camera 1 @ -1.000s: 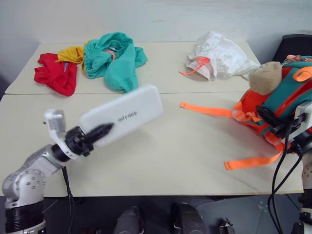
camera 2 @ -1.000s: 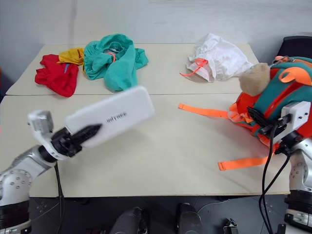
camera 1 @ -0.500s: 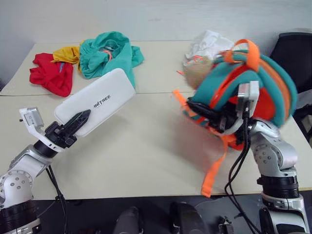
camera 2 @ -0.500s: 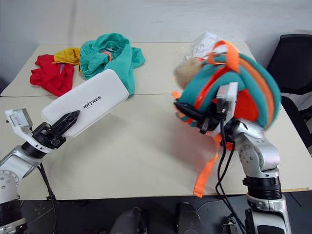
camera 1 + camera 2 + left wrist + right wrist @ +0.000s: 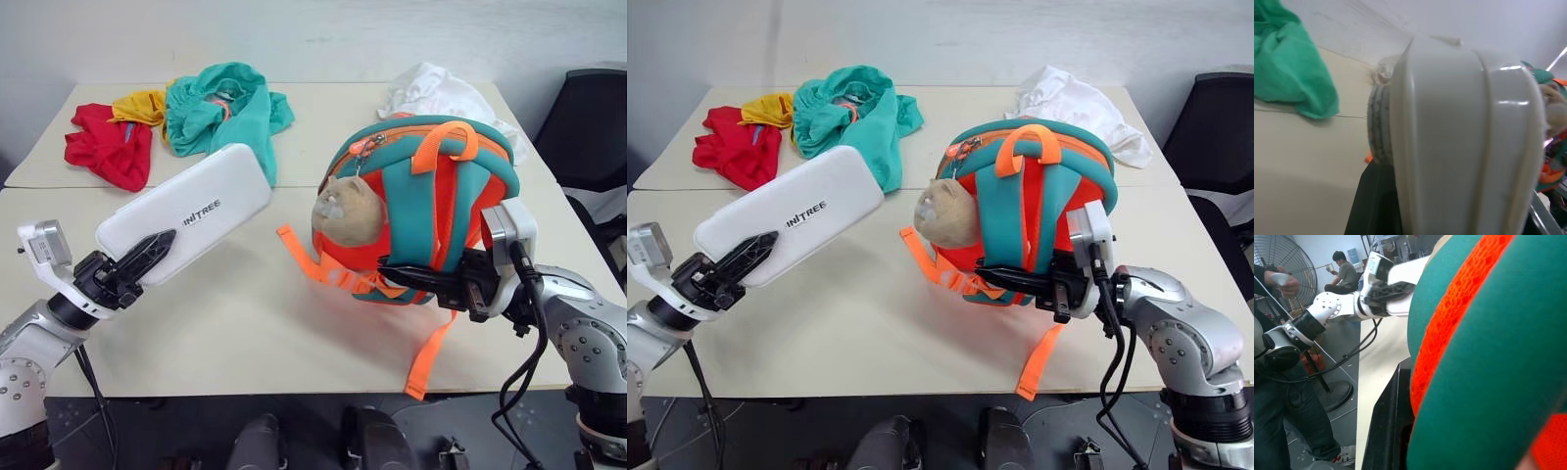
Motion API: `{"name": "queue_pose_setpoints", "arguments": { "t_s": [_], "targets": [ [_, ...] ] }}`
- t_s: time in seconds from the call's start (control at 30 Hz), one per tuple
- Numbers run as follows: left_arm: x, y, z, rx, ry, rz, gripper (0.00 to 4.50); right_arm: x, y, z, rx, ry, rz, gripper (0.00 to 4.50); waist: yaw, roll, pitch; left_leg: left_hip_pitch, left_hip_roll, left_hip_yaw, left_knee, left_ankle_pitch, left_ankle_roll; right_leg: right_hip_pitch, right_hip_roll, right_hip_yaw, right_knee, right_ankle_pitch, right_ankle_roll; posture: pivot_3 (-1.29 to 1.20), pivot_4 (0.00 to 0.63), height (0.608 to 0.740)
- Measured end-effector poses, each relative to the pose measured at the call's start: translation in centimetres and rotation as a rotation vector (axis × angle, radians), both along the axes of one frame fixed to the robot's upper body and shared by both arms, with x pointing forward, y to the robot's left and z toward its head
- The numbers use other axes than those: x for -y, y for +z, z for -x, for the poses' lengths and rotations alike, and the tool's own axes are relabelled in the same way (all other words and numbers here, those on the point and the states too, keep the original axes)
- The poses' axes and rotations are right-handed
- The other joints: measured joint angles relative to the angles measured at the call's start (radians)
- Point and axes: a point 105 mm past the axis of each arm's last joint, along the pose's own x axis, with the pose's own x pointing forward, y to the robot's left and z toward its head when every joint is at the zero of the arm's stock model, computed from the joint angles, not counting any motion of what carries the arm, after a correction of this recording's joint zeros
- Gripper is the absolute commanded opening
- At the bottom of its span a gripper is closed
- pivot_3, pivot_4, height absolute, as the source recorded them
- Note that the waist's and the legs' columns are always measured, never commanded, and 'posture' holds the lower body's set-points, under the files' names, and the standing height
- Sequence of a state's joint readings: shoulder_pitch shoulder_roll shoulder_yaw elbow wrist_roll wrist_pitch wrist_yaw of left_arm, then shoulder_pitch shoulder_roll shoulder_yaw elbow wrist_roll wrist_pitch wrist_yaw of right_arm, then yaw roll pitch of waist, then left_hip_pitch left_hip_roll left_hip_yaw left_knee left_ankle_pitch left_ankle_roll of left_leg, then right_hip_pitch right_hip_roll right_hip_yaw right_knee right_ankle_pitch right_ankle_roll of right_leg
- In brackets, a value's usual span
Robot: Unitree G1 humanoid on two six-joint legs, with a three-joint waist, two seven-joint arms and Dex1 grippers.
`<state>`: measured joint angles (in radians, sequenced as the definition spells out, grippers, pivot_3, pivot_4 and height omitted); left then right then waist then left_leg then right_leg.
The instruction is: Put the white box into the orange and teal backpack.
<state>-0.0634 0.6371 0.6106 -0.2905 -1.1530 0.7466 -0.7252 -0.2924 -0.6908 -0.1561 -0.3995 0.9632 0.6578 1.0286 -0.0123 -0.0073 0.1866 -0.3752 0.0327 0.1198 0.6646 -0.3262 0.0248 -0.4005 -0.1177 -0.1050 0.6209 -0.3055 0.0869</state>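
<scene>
Now, your left gripper (image 5: 147,257) clamps the near end of the white box (image 5: 186,211), which slants up over the table (image 5: 245,323) toward the teal garment (image 5: 220,108). Your right gripper (image 5: 402,272) is closed on the orange and teal backpack (image 5: 431,206), held upright off the table, plush animal (image 5: 345,210) facing the box. Bare tabletop lies between box and backpack. Red cloth (image 5: 103,152), yellow cloth (image 5: 142,104) and white bag (image 5: 441,93) sit along the far edge.

Two head cameras look forward and down over the table (image 5: 294,323), sharing both arms. The left wrist camera sits tight against the white box (image 5: 1464,147); the right wrist camera presses close to the orange and teal backpack (image 5: 1488,357).
</scene>
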Motion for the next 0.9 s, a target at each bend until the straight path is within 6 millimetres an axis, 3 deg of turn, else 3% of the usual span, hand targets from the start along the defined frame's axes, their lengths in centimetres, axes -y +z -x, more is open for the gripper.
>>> {"name": "queue_pose_setpoints", "arguments": {
  "t_s": [0.1,0.33,0.53,0.7,0.9],
  "targets": [
    [1.7,1.0,0.0,0.066,-0.049,-0.048,1.19,0.7,-0.5,-0.4,-0.019,-0.007,0.028,0.03,0.010,0.000,0.000,0.000,-0.001,0.000,0.000,0.000,0.000,0.000,0.000,0.000,0.000,0.000,0.000,0.00,0.150,0.740],
    [4.7,2.6,-2.7,0.214,-0.107,-0.172,1.19,1.9,-1.2,-0.5,-0.047,0.011,0.086,0.03,0.016,-0.001,0.000,0.000,-0.001,0.001,0.000,0.000,0.001,0.000,0.002,-0.001,0.000,0.000,0.000,0.00,0.150,0.740],
    [6.4,1.6,-3.3,0.248,-0.241,-0.271,1.19,2.0,-1.4,-0.6,-0.045,0.011,0.106,0.03,0.011,-0.001,0.000,0.000,0.000,0.002,0.000,0.000,0.001,0.000,0.003,-0.001,0.001,0.000,0.000,0.00,0.150,0.740],
    [6.6,1.4,-3.6,0.293,-0.291,-0.363,1.19,2.0,-1.6,-0.8,-0.040,-0.010,0.111,0.03,0.013,-0.001,0.000,-0.001,-0.001,0.002,0.002,0.001,0.001,0.001,0.003,-0.001,0.001,0.000,0.001,0.00,0.150,0.740],
    [9.2,1.5,-5.1,0.344,-0.360,-0.475,1.19,2.1,-1.8,-1.0,-0.042,-0.030,0.125,0.03,0.027,-0.002,0.001,-0.001,-0.001,0.002,0.003,0.001,0.002,0.001,0.003,-0.001,0.001,0.001,0.002,0.00,0.150,0.740]
  ]
}}
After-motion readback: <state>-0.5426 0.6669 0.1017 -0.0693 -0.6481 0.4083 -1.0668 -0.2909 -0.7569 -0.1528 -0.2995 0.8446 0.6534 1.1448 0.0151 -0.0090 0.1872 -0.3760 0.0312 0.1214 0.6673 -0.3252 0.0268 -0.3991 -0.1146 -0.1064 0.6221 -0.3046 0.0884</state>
